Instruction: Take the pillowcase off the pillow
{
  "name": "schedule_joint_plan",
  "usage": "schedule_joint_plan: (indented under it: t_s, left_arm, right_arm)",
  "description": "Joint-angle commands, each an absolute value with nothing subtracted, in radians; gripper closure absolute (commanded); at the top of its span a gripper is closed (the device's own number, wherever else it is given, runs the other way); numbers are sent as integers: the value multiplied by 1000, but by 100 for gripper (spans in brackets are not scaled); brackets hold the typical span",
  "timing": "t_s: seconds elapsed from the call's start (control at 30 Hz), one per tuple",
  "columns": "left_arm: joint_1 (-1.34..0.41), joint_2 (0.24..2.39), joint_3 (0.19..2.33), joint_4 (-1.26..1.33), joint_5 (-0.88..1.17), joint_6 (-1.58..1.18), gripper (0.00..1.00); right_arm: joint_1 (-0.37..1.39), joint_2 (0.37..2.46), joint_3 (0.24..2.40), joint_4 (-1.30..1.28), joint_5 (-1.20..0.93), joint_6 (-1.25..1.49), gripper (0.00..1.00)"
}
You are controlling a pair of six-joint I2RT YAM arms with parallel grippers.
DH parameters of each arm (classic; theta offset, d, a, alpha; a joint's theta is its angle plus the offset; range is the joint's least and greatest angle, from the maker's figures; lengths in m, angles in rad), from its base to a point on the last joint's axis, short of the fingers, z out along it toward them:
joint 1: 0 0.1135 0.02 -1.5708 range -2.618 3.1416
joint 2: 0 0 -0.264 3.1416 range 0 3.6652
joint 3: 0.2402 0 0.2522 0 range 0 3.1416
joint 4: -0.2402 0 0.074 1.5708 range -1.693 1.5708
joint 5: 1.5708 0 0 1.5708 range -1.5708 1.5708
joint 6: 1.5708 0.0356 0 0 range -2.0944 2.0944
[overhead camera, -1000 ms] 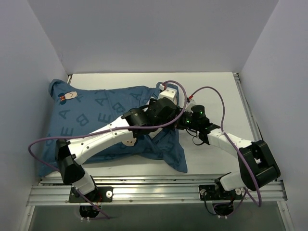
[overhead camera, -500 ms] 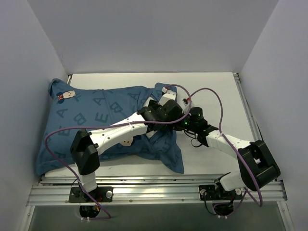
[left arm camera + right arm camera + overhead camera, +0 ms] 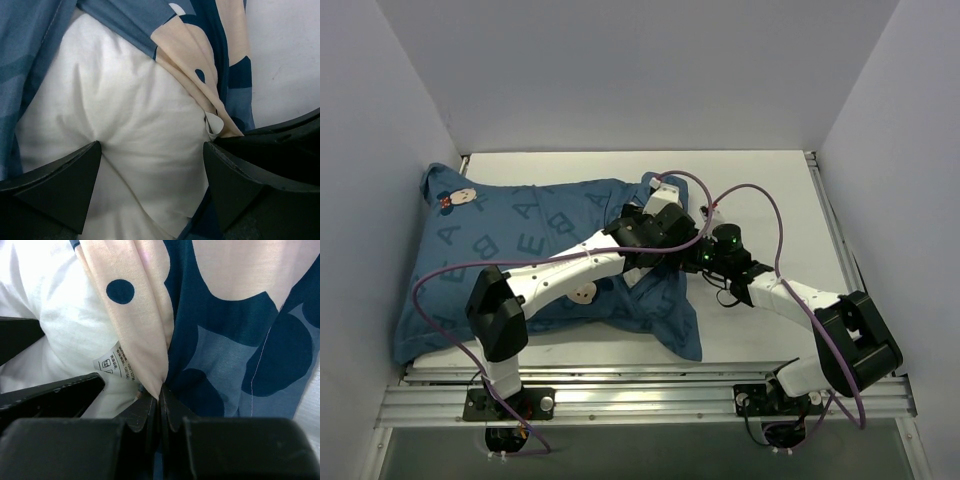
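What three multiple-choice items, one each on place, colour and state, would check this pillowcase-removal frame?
1. On which side of the table does the pillowcase lie in the top view?
A) left
B) right
C) far-right corner
2. What colour is the exposed pillow?
A) white
B) red
C) green
3. How is the right pincer?
A) wide open
B) shut on the pillowcase
C) shut on nothing
Answers: 1 A, the blue fabric spreads over the left side; 2 A, white stuffing bulges from the case's opening; 3 B, it pinches a fabric fold.
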State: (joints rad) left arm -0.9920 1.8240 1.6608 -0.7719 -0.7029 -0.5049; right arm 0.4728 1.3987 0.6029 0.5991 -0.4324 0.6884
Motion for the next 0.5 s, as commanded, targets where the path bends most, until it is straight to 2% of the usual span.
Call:
schedule_joint_plan:
  t_s: [0.0, 0.27, 0.37, 0.47]
  left_arm:
    - [-973, 1851, 1666, -819, -687, -526, 8]
    - [-973, 1844, 1577, -796, -578, -555, 9]
    - [-966, 1842, 1551, -795, -581, -563, 17]
    - [-959, 1851, 1531, -776, -575, -563, 34]
  right_arm:
    - [495, 1385, 586, 614, -468, 692, 100]
    - [497, 1379, 578, 606, -457, 689, 100]
    - [497, 1378, 586, 601, -456, 686, 100]
    - [497, 1373, 598, 592, -457, 689, 100]
